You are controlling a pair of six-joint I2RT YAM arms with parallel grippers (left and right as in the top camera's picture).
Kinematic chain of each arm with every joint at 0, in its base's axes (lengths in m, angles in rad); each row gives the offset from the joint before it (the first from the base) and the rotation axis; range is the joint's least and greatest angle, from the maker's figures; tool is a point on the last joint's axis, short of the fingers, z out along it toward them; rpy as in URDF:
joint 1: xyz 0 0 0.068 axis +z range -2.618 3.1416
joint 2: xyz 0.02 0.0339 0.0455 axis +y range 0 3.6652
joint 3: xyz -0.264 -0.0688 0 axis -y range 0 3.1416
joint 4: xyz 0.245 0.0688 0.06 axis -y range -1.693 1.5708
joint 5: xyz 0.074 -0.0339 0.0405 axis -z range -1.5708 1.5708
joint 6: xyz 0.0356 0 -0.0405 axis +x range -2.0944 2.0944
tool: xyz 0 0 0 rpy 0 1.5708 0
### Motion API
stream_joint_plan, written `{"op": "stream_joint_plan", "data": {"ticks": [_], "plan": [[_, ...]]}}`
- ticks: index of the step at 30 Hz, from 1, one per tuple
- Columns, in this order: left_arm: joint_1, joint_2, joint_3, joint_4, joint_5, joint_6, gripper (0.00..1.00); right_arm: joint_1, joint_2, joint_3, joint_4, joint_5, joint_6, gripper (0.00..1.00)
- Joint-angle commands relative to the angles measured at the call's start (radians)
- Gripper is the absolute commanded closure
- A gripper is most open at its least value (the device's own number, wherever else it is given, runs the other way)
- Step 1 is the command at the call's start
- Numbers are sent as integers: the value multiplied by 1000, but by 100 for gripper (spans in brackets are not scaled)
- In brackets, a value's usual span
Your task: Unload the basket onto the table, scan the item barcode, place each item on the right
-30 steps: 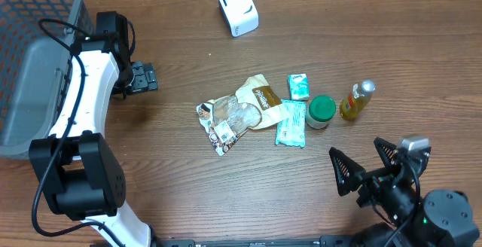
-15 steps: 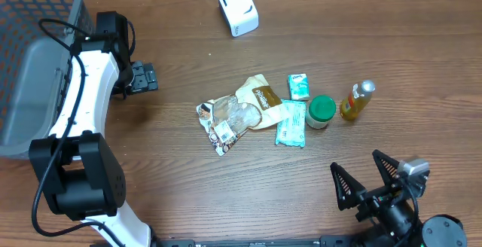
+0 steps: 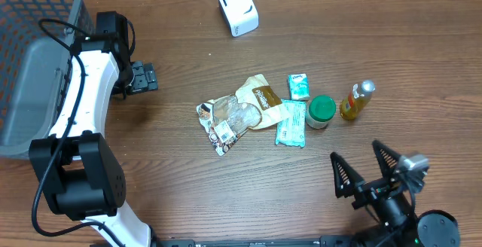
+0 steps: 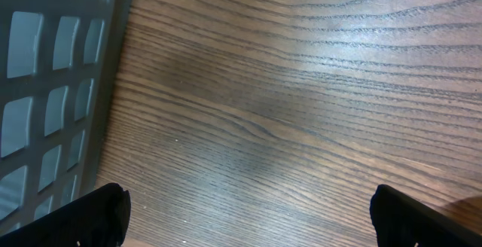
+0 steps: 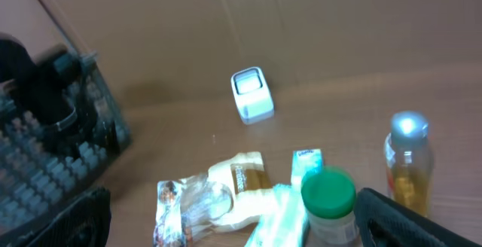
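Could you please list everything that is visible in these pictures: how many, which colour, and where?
basket: one, grey, far left of the table
scanner: one, white, top middle
clear packet: one, clear with print, centre
beige bag: one, beige and brown, touching the clear packet
mint packet: one, pale green, right of the beige bag
carton: one, teal and white, above the mint packet
jar: one, green lid, right of the mint packet
bottle: one, yellow liquid, right of the jar
table: one, brown wood
left gripper: black, open, empty, near the basket
right gripper: black, open, empty, bottom right
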State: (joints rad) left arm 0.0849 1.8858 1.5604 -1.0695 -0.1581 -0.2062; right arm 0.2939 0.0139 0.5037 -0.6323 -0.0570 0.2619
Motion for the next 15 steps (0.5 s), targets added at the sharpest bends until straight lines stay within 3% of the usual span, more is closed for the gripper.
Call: {"op": "stream_joint_plan", "data": {"ticks": [1,15], "plan": [[0,-6,11,1,-6,-3,0,-35,-11,-27,110,-13,4,0],[0,-6,11,1,-6,-3,0,-101,-11,-320,963,-27,-14,0]]}}
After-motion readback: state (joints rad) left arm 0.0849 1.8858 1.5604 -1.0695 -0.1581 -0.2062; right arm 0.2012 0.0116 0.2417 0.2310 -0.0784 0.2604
